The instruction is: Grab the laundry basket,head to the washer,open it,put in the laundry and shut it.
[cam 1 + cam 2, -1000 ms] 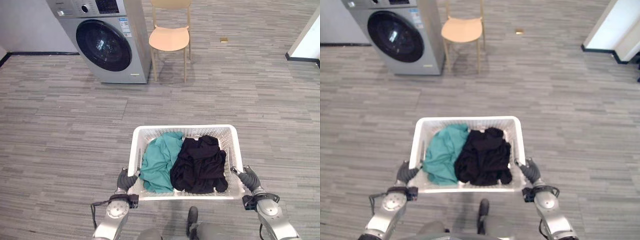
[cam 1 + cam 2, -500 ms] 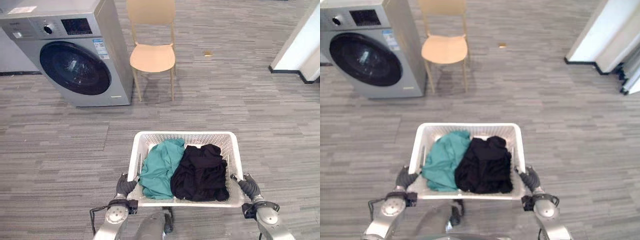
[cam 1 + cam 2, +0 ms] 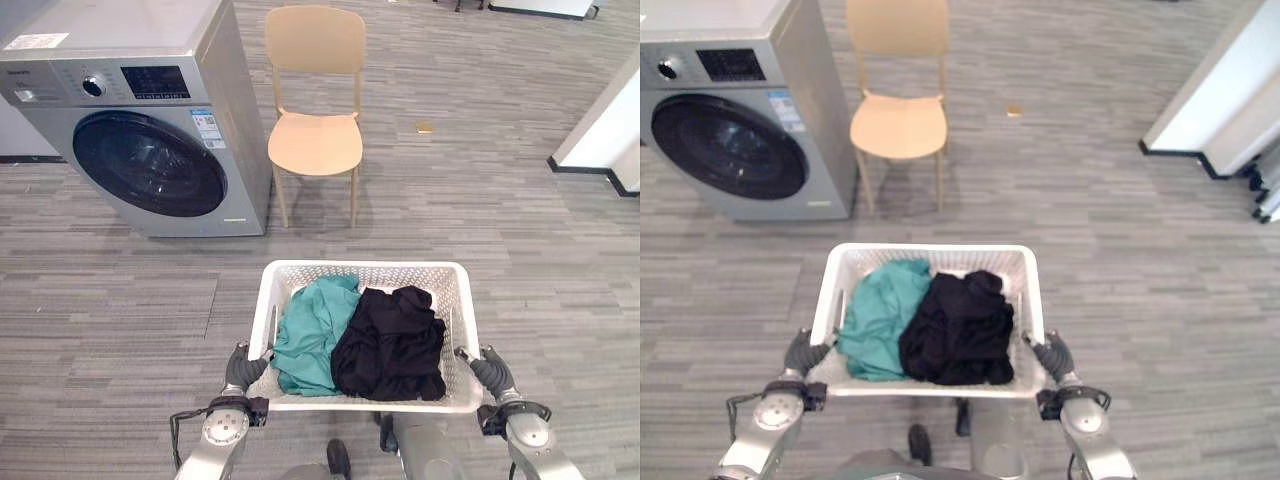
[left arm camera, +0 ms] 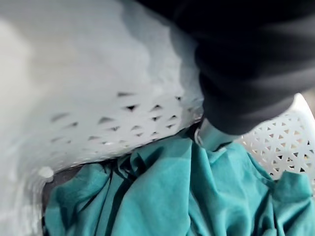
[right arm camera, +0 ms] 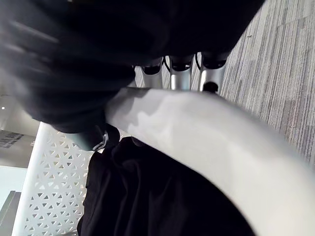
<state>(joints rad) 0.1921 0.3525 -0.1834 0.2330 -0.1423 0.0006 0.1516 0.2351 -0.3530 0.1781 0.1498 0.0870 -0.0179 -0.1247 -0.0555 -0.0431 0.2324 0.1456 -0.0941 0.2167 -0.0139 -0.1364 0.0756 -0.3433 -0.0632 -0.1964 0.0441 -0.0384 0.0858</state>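
Carrying is the step in hand: the white basket (image 3: 362,278) is up off the floor, held at both short ends, and the robot is on its way to the washer (image 3: 140,120). At ten o'clock in the left eye view stands that washer, its round dark door (image 3: 150,163) shut. Just beside it, at twelve o'clock, is a pale wooden chair (image 3: 316,100). At the centre, toward six o'clock, sits the basket with a teal garment (image 3: 312,335) in its left half and a black garment (image 3: 392,342) in its right half, the two touching. The left hand (image 3: 243,368) is at the basket's left end at seven o'clock; its wrist view shows a dark finger with a silver tip hooked over the white rim. The right hand (image 3: 490,375) is at the right end at five o'clock, and its wrist view shows silver fingers (image 5: 180,73) curled over the white rim.

Next, by my judgement, the walk must go on ahead to the chair beside the washer, then the basket must be set down to free a hand for the door.

Compared with half a second ago, the washer and chair sit lower and larger in the head views, so the camera has moved; the clothes lie in the same halves.
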